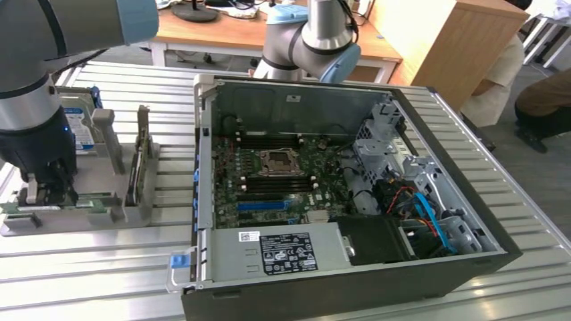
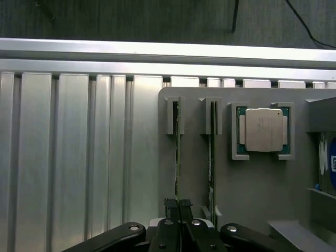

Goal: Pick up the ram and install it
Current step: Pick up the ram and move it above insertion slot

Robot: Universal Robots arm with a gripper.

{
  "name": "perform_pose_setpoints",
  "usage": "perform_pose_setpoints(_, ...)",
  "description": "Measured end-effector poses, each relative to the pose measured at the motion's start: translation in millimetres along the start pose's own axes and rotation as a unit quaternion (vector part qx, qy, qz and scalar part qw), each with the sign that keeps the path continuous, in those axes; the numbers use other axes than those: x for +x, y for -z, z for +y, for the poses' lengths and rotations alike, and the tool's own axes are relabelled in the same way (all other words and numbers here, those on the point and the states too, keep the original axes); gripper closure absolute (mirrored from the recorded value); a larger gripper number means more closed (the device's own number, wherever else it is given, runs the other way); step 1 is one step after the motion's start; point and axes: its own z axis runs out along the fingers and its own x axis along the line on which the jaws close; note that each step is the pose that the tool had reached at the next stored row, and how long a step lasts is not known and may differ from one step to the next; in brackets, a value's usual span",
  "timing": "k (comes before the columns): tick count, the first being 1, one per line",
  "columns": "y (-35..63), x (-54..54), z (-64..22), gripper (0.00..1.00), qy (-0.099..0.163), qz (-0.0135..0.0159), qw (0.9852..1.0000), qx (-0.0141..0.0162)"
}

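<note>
— Where is the gripper (image 2: pixel 179 202) right now?

— Low on the exterior view's left, down at the grey holder (image 2: pixel 247 194) that lies on the slatted metal table (image 1: pixel 89 267). The arm (image 1: pixel 36 93) comes down to it from the upper corner on that side.

— And its jaws?

— Narrow, nearly together. In the wrist view they pinch the thin top edge of the ram (image 2: pixel 178 149), the green stick seen edge-on.

— So the ram is out of the holder?

— No. It stands on edge in its slot, with the fingers closed on one end of it.

— What is beside it?

— A second stick (image 2: pixel 211 152) in the next slot, parallel to the first and just beside it. Past that sits the square silver processor (image 2: pixel 261 129) in its own recess, and beyond the processor the hard drive (image 1: pixel 80 127) with a blue-white label.

— Where is the computer?

— The open computer case (image 1: pixel 339 294) fills the middle and the exterior view's right, lying on its side, well apart from the gripper. Its motherboard (image 1: pixel 312 194) faces up.

— Anyone about?

— A person's leg (image 1: pixel 544 93) at the far edge of the exterior view's right, behind the table.
</note>
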Motion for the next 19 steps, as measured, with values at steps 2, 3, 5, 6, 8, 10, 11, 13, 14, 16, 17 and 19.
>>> perform_pose_setpoints(2,5.2,-0.1,0.2,0.88,0.0,0.0,1.0,0.0)
perform_pose_setpoints(3,7.8,-0.2,0.3,0.88,0.0,0.0,1.0,0.0)
perform_pose_setpoints(5,13.1,-0.3,0.5,0.88,0.0,0.0,1.0,0.0)
perform_pose_setpoints(6,15.7,-0.4,0.6,0.88,0.0,0.0,1.0,0.0)
perform_pose_setpoints(8,20.4,-0.5,0.8,0.88,0.0,0.0,1.0,0.0)
perform_pose_setpoints(10,25.4,-0.6,1.0,0.88,0.0,0.0,1.0,0.0)
perform_pose_setpoints(11,28.0,-0.7,1.1,0.88,0.0,0.0,1.0,0.0)
perform_pose_setpoints(13,33.7,-0.8,1.3,0.88,0.0,0.0,1.0,0.0)
perform_pose_setpoints(14,36.9,-0.9,1.4,0.88,0.0,0.0,1.0,0.0)
perform_pose_setpoints(16,42.1,-1.0,1.6,0.88,0.0,0.0,1.0,0.0)
perform_pose_setpoints(17,44.4,-1.0,1.7,0.88,0.0,0.0,1.0,0.0)
perform_pose_setpoints(19,48.9,-1.2,1.9,0.88,0.0,0.0,1.0,0.0)
